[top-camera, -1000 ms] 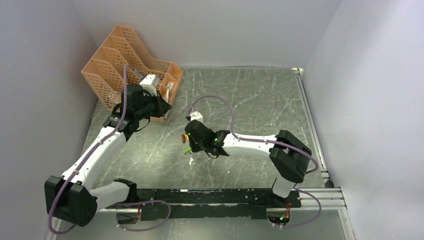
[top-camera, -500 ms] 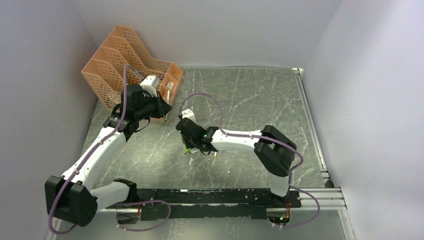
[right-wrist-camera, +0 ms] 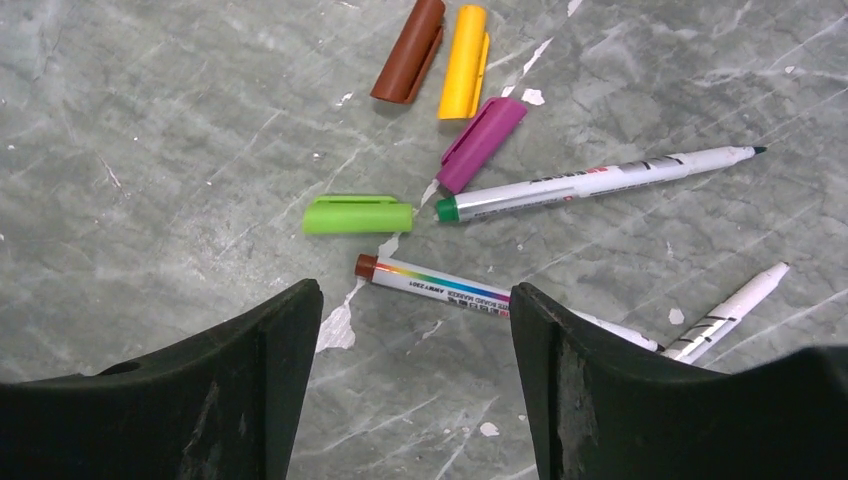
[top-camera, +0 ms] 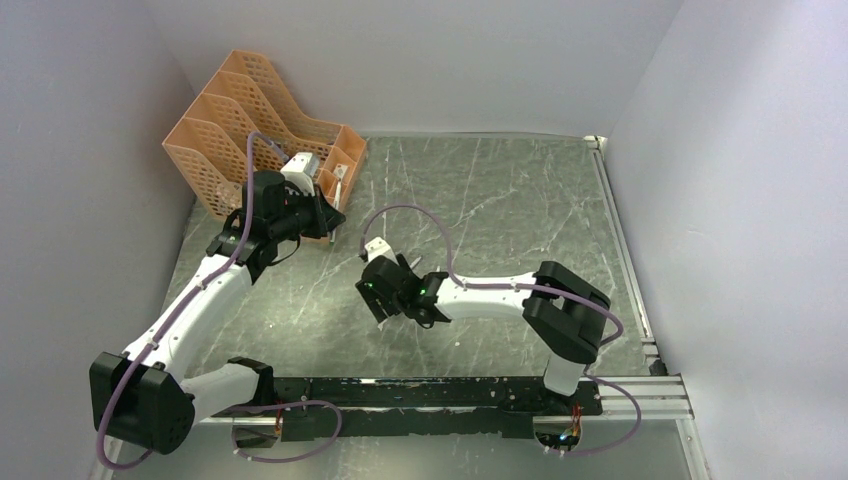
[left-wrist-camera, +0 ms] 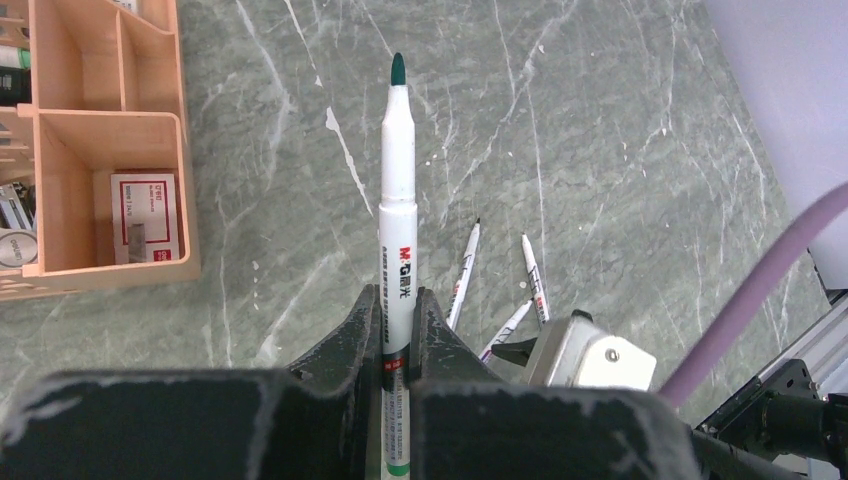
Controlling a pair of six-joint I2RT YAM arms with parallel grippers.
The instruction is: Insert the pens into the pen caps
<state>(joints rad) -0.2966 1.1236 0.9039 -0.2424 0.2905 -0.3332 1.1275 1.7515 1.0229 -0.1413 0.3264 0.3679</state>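
Pen [left-wrist-camera: 398, 180] with green tip was clamped in left hand [left-wrist-camera: 398, 330] near the surface's far-left corner. Right hand [right-wrist-camera: 415, 330] hung wide open over four coloured caps [right-wrist-camera: 357, 214] and three loose pens [right-wrist-camera: 590, 178] mid-surface.

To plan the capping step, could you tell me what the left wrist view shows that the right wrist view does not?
Left wrist only: the left gripper shut on a green-tipped pen, and the orange organiser. Right wrist only: the brown cap, yellow cap, magenta cap and green cap. Both: three loose pens on the marble table.
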